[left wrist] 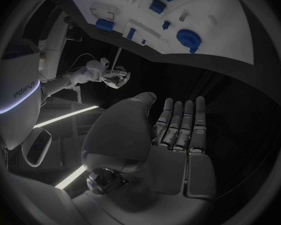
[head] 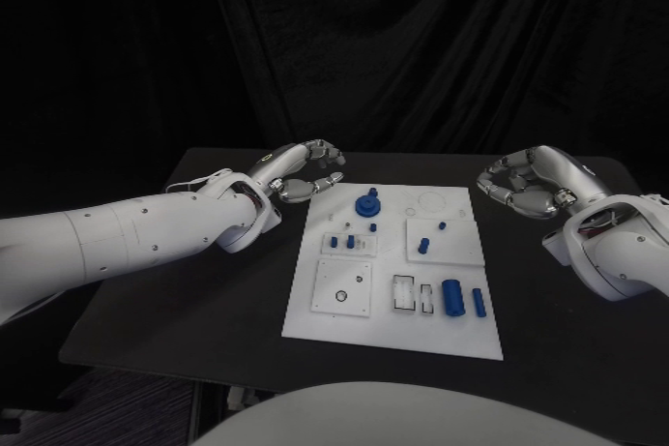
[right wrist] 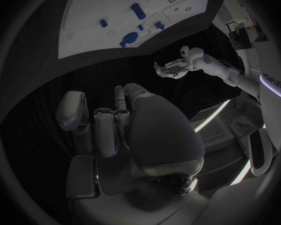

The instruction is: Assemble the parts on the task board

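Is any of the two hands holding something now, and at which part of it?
Nothing is held. The left hand and the right hand hang beside the task board, holding none of its blue parts.

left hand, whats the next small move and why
Probably ease the left hand toward the blue gear at the board's far end. The hand hovers just beside that end holding nothing, and the gear is the nearest loose-looking part.
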{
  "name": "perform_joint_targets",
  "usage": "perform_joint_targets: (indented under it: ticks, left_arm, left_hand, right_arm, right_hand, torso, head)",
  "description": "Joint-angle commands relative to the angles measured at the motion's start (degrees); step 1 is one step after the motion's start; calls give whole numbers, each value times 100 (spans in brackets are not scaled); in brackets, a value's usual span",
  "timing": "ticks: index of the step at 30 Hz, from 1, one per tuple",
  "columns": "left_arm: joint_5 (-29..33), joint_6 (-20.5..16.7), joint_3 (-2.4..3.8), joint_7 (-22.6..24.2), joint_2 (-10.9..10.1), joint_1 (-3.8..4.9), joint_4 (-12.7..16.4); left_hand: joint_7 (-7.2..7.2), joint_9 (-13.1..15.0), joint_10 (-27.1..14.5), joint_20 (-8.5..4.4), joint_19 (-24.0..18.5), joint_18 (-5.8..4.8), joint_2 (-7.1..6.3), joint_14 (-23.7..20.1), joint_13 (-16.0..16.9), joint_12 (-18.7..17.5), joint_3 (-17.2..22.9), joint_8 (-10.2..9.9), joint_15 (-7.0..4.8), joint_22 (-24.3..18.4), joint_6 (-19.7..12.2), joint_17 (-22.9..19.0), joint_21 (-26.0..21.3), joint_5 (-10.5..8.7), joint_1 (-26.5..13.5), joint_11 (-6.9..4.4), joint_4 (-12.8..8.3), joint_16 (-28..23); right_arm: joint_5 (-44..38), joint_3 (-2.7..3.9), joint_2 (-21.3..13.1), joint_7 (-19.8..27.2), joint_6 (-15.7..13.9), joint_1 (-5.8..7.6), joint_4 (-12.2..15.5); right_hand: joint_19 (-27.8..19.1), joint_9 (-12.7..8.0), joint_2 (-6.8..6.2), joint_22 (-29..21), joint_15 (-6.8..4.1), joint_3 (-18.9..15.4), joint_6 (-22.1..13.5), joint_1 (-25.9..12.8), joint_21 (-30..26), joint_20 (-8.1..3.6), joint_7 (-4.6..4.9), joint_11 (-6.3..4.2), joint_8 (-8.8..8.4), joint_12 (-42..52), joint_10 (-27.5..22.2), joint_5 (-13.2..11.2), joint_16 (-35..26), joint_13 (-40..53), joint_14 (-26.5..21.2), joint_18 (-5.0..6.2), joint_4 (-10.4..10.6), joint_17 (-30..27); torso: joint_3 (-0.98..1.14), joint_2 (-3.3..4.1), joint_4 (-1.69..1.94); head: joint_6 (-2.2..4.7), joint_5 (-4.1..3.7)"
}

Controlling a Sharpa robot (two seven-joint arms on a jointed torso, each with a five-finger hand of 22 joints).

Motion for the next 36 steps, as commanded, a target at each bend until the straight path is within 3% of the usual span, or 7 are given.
perform_joint_targets:
  ticks: [1,5,8,15,21,27,36]
  left_arm:
    - [134,937,6,650,315,20,-493]
    - [8,1237,6,787,735,19,-1104]
    - [-539,1090,7,786,1009,13,-1470]
    - [-2290,757,9,455,1342,10,-1689]
    - [-2969,732,10,279,1419,11,-1555]
    - [-3129,781,10,141,1457,12,-1479]
    - [-3548,972,11,-202,1501,12,-1391]
  left_hand:
    - [-278,-1182,-150,60,-150,218,73,-203,-1167,-393,-190,-65,-261,-708,-190,-1109,-725,-333,289,-308,-15,-1113]
    - [-508,-2030,-110,117,51,371,164,215,-2162,-317,-306,-62,-498,-1317,-11,-1575,-832,-844,799,-601,-224,-1911]
    - [-643,-2278,160,-44,1430,381,128,1927,-2562,-33,-525,-26,-589,-1199,395,-870,-265,-1441,969,-644,-581,-1556]
    - [-1098,-2820,1082,-384,3549,373,-153,4073,-3190,83,-1091,-48,-813,133,432,748,1291,-1407,750,-715,-774,589]
    - [-1096,-2972,1806,-570,5360,-64,-294,5079,-3260,-90,-983,-18,-1008,1947,1053,2252,4581,-1385,759,-820,-670,3152]
    - [-1075,-3025,1936,-641,5704,-176,-384,5495,-3163,-149,-904,-25,-1041,2270,1093,2780,5354,-1330,772,-803,-644,3933]
    - [-1093,-3025,1995,-682,5837,-214,-434,5668,-3106,-205,-860,8,-1054,2321,1189,2928,5639,-1319,737,-792,-636,4206]
  right_arm:
    - [368,4,25,464,-266,1,-85]
    - [387,4,37,503,-234,-4,-150]
    - [395,4,37,509,-189,-11,-180]
    - [401,4,22,485,-101,-27,-206]
    - [402,4,20,465,-63,-34,-207]
    - [402,4,22,443,-24,-41,-212]
    - [402,3,12,412,28,-53,-187]
  right_hand:
    - [-39,6,-3,714,-18,26,-38,12,-27,4,-10,-7,25,-23,-53,20,-26,799,248,115,0,902]
    - [-42,7,1,714,-17,30,-41,13,-32,5,-10,-6,26,-24,-56,25,-30,797,245,115,0,898]
    - [-38,7,4,716,-16,35,-44,16,-25,6,-10,-6,27,-26,-58,30,-26,795,247,113,-2,902]
    - [2,14,22,741,-17,69,-74,51,41,8,-7,-5,36,9,-14,65,25,828,275,98,-20,946]
    - [47,24,23,767,-19,98,-96,92,109,6,-3,-5,50,41,26,120,73,856,304,83,-41,986]
    - [62,26,23,775,-19,103,-100,97,132,6,-2,-4,54,48,35,130,81,862,309,78,-43,993]
    - [79,31,26,784,-19,110,-104,103,157,5,0,-4,61,62,53,146,98,875,319,73,-43,1006]
  torso:
    - [-3,-20,15]
    - [-15,-37,30]
    - [-17,-40,22]
    - [-12,-25,10]
    - [-40,-1,-7]
    - [-76,16,-27]
    - [-81,55,-47]
  head:
    - [-1,-16]
    - [-1,-50]
    - [-1,-62]
    - [-1,-84]
    - [-1,-81]
    - [-1,-67]
    - [-1,-72]
